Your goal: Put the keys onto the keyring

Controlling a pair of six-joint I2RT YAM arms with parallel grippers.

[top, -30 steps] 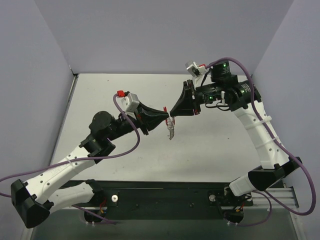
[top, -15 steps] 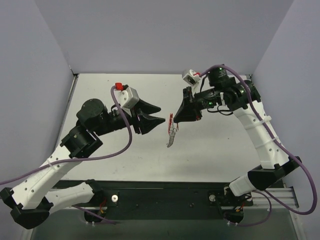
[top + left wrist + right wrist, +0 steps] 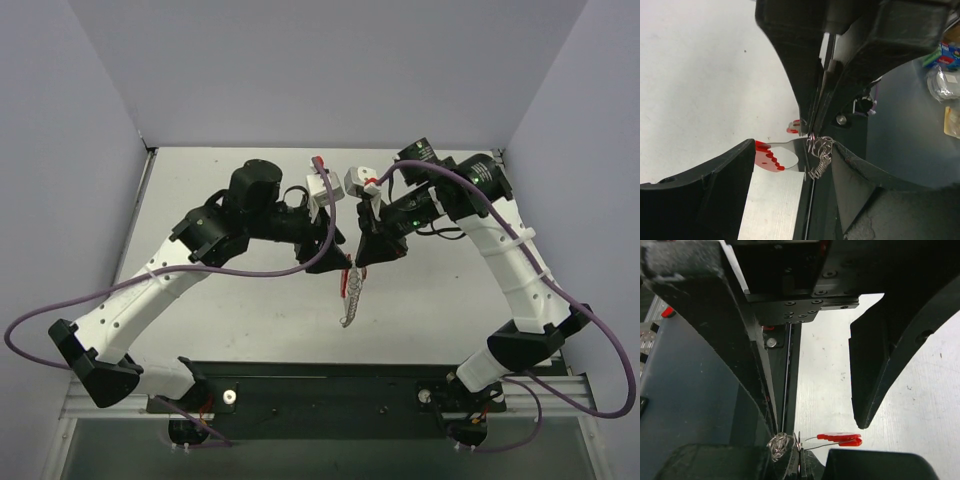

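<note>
In the middle of the top picture, the right gripper pinches the red keyring tight. The keys dangle under it, above the table. The left gripper, spread wide, crowds in just beside.

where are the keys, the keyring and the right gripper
the keys (image 3: 347, 305): top external view, middle of the hanging silver row
the keyring (image 3: 840, 440): right wrist view, middle of the red band
the right gripper (image 3: 360, 260): top external view, between its closed fingertips
</note>
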